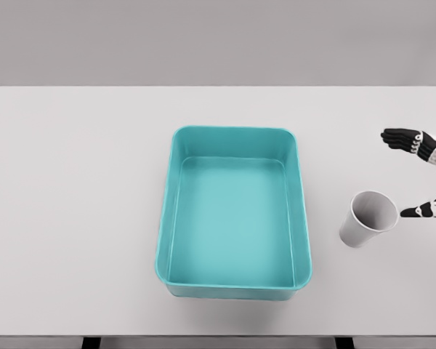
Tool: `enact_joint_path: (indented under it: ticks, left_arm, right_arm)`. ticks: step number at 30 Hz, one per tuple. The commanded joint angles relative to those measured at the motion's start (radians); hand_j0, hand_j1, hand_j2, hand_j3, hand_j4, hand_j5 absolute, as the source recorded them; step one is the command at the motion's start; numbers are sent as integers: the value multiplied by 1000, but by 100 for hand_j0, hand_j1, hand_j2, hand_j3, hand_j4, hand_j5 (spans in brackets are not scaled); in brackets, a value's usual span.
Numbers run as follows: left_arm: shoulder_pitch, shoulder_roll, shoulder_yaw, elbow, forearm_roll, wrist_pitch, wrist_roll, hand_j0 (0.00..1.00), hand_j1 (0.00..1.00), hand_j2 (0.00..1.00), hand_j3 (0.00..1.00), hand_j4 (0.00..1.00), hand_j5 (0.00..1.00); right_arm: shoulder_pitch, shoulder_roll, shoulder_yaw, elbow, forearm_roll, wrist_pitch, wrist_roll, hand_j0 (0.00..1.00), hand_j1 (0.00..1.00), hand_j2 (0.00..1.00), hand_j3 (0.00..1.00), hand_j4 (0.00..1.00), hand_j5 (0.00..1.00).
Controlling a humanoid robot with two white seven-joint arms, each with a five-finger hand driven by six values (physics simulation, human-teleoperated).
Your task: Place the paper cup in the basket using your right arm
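No text, label, brand mark, number or sign can be read anywhere: the teal rectangular plastic basket [234, 149], the white paper cup [366, 218] and the pale grey surface [73, 189] are all plain and unmarked.

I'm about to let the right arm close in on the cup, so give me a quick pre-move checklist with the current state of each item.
1. Cup upright on the table: ok.
2. Cup apart from the basket: ok.
3. Basket empty, ready to receive: ok.
4. Right hand open, thumb at the cup's right rim, other fingers well behind the cup: ok.
5. Hand gripping the cup: not ok, one fingertip is just at the rim.
6. Left arm out of the way: cannot tell, not visible.
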Motion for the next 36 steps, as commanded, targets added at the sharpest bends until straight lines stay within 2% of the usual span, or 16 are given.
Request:
enact_joint_path:
  ticks: [1, 4, 9, 12, 16, 18, 21, 23, 36]
  left_arm:
    - [0, 0, 0, 0, 0, 0, 0, 100, 100, 100, 100, 100, 100]
    - [0, 0, 0, 0, 0, 1, 0, 100, 100, 100, 100, 100, 100]
    - [0, 0, 0, 0, 0, 0, 0, 100, 100, 100, 100, 100, 100]
    - [0, 0, 0, 0, 0, 0, 0, 100, 100, 100, 100, 100, 100]
    - [0, 0, 0, 0, 0, 0, 0, 100, 100, 100, 100, 100, 100]
    - [0, 0, 0, 0, 0, 0, 0, 100, 100, 100, 100, 100, 100]
    - [0, 0, 0, 0, 0, 0, 0, 100, 100, 100, 100, 100, 100]
    - [0, 0, 0, 0, 0, 0, 0, 100, 100, 100, 100, 100, 100]
    - [0, 0, 0, 0, 0, 0, 0, 100, 100, 100, 100, 100, 100]
  right_arm:
    - [6, -20, 1, -1, -8, -33, 0, 100, 100, 100, 100, 100, 100]
    - [43, -20, 1, -1, -8, -44, 0, 100, 100, 100, 100, 100, 100]
    - [40, -17, 44, 7, -10, -42, 0, 100, 100, 100, 100, 100, 100]
    - [37, -5, 69, 53, -10, -42, 0, 100, 100, 100, 100, 100, 100]
    - [37, 0, 93, 79, -10, -44, 0, 100, 100, 100, 100, 100, 100]
    - [37, 39, 98, 113, -8, -44, 0, 100, 100, 100, 100, 100, 100]
    - [35, 41, 110, 119, -7, -44, 0, 100, 100, 100, 100, 100, 100]
    - [32, 58, 129, 151, -4, -57, 0, 100, 100, 100, 100, 100, 100]
    - [15, 75, 129, 144, 3, -100, 0, 100, 100, 100, 100, 100, 100]
